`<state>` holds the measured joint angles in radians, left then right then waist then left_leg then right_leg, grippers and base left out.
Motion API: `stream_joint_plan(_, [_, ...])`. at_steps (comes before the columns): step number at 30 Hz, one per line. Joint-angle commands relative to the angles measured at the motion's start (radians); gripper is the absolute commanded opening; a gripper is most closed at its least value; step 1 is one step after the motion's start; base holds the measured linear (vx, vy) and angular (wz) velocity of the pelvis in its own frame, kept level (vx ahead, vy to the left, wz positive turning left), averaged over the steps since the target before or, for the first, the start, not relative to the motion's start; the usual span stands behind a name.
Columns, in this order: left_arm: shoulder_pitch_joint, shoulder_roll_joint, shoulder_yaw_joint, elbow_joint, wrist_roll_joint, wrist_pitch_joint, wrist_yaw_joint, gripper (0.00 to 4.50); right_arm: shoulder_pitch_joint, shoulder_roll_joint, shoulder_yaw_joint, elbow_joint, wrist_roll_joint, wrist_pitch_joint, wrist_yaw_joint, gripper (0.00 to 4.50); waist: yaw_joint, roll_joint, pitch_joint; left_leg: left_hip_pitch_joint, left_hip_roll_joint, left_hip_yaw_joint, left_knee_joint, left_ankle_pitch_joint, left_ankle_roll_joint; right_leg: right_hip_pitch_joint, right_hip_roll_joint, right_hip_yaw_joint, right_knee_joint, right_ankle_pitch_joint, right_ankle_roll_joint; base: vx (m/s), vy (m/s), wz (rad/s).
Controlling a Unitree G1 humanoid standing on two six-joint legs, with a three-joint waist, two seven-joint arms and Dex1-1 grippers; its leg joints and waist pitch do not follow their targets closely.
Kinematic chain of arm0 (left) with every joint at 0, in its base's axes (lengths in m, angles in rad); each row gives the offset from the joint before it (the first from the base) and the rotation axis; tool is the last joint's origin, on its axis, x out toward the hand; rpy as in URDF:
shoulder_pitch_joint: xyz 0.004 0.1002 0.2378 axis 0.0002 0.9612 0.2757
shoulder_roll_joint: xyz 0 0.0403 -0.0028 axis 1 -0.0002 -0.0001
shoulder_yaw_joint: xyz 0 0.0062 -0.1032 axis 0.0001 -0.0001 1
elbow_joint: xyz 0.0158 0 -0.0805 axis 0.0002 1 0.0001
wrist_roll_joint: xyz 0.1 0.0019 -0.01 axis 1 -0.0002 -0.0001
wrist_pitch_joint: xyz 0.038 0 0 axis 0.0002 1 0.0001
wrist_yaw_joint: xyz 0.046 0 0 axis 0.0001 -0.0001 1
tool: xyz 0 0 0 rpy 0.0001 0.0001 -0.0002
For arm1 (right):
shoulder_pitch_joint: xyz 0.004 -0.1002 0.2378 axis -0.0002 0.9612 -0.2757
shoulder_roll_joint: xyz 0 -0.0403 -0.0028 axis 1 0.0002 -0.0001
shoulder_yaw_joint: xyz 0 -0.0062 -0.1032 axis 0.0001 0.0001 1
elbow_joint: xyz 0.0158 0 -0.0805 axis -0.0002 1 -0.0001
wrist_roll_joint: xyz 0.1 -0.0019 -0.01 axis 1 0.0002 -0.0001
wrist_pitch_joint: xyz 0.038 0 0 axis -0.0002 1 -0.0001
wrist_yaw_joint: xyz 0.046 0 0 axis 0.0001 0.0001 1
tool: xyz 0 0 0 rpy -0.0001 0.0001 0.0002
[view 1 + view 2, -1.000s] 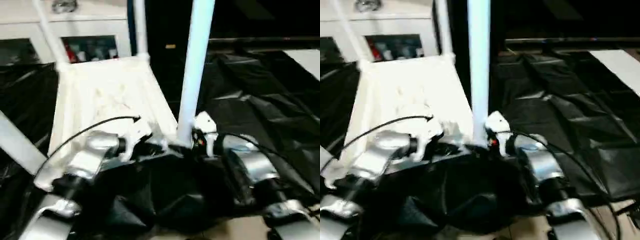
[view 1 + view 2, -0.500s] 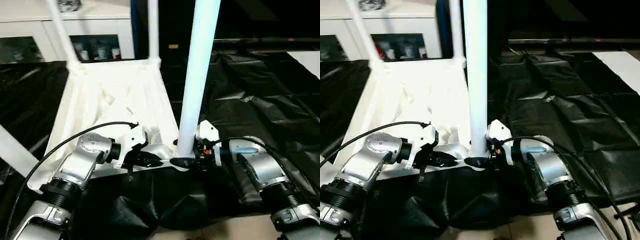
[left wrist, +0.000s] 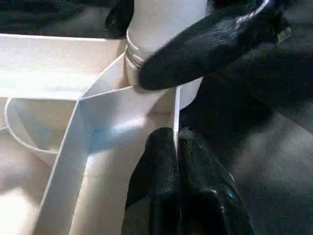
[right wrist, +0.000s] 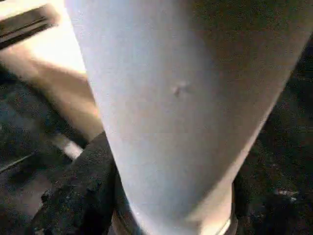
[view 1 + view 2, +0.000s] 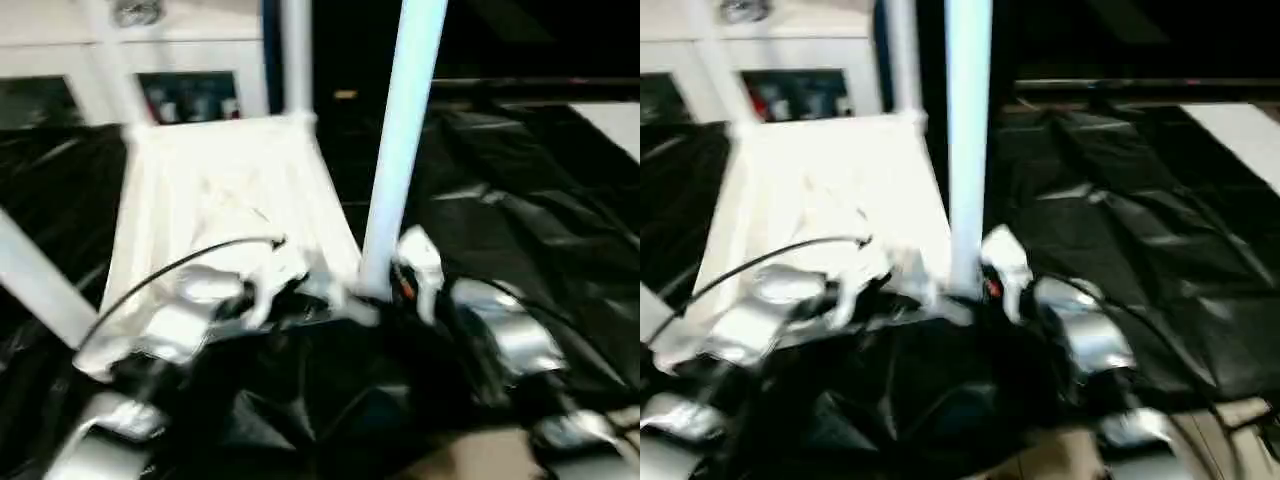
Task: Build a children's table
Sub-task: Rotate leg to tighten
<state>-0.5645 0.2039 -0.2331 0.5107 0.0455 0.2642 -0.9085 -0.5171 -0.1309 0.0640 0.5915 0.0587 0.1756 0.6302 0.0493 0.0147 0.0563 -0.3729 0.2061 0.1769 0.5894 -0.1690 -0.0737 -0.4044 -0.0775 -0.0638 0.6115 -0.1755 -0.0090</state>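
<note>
Pinching tabletop rib: left claw, up close.

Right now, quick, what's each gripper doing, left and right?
Left gripper: shut on a thin rib of the upturned white plastic tabletop.
Right gripper: fingers around the base of the near upright white round leg, gripping it.

Upright legs ring the tabletop; black sheeting beside lies open.

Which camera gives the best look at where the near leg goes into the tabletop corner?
The left wrist view: the leg base sits in the tabletop corner, close up. Head views blur it; the right wrist view shows the leg's shaft.
</note>
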Motion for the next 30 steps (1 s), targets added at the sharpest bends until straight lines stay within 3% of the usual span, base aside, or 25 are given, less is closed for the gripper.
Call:
stream_joint_plan(1, [-0.058,-0.078,0.008,-0.013,-0.028,-0.017,0.087,0.00,-0.019,0.082,0.040,0.028,0.011,0.020,-0.069,2.69,0.001,-0.010,-0.066,0.013,0.013,-0.007,-0.070,-0.261,-0.008,0.041,-0.058,0.039,-0.095,-0.396,-0.153,0.000,0.000,0.00])
stream_joint_plan(2, [-0.082,-0.110,0.022,0.016,-0.021,-0.019,0.152,0.00,-0.035,0.123,0.020,0.053,0.011,0.021,-0.141,2.69,-0.003,-0.007,-0.067,0.010,0.014,-0.007,-0.070,-0.249,-0.002,0.043,-0.057,0.038,-0.092,-0.362,-0.155,0.000,0.000,0.00])
stream_joint_plan(6, [-0.099,-0.140,0.024,0.035,-0.017,-0.037,0.172,0.00,-0.041,0.159,0.059,0.058,-0.038,-0.038,-0.152,2.69,-0.005,-0.008,-0.072,0.005,0.013,-0.005,-0.066,-0.209,0.021,0.049,-0.056,0.039,-0.084,-0.261,-0.179,0.000,0.000,0.00])
stream_joint_plan(7, [-0.098,-0.144,0.021,0.031,-0.022,-0.041,0.155,0.00,-0.038,0.168,0.065,0.050,-0.031,-0.047,-0.120,3.25,-0.005,-0.008,-0.073,0.004,0.013,-0.004,-0.065,-0.196,0.030,0.051,-0.056,0.039,-0.081,-0.229,-0.188,0.000,0.000,0.00])
stream_joint_plan(12, [-0.078,-0.123,0.005,0.013,-0.031,-0.055,0.097,0.00,-0.034,0.159,0.051,0.024,0.008,-0.038,-0.064,3.60,-0.008,-0.006,-0.069,0.007,0.014,-0.003,-0.067,-0.223,0.042,0.051,-0.055,0.039,-0.083,-0.238,-0.204,0.000,0.000,0.00])
stream_joint_plan(14, [-0.066,-0.104,-0.001,0.002,-0.040,-0.065,0.061,0.00,-0.034,0.131,0.057,0.020,0.000,-0.058,-0.045,3.88,-0.010,-0.005,-0.068,0.008,0.015,-0.004,-0.068,-0.242,0.038,0.050,-0.056,0.039,-0.086,-0.270,-0.199,0.000,0.000,0.00])
stream_joint_plan(20, [-0.012,-0.015,-0.019,-0.071,-0.076,-0.082,-0.121,0.00,0.003,-0.023,0.104,-0.073,0.029,-0.073,0.233,3.89,-0.007,-0.008,-0.068,0.006,0.019,-0.003,-0.068,-0.237,0.054,0.051,-0.056,0.040,-0.083,-0.250,-0.206,0.000,0.000,0.00])
stream_joint_plan(25, [0.017,0.049,-0.037,-0.123,-0.102,-0.087,-0.250,0.00,0.026,-0.108,0.131,-0.115,0.030,-0.083,0.385,3.89,0.010,-0.006,-0.066,0.013,0.026,-0.002,-0.069,-0.250,0.054,0.045,-0.058,0.042,-0.083,-0.268,-0.210,0.000,0.000,0.00])
stream_joint_plan(30, [0.036,0.090,-0.047,-0.159,-0.119,-0.081,-0.313,0.00,0.040,-0.153,0.145,-0.140,0.042,-0.077,0.468,3.89,0.016,-0.006,-0.066,0.012,0.025,-0.002,-0.071,-0.253,0.044,0.046,-0.056,0.042,-0.081,-0.270,-0.208,0.000,0.000,0.00])
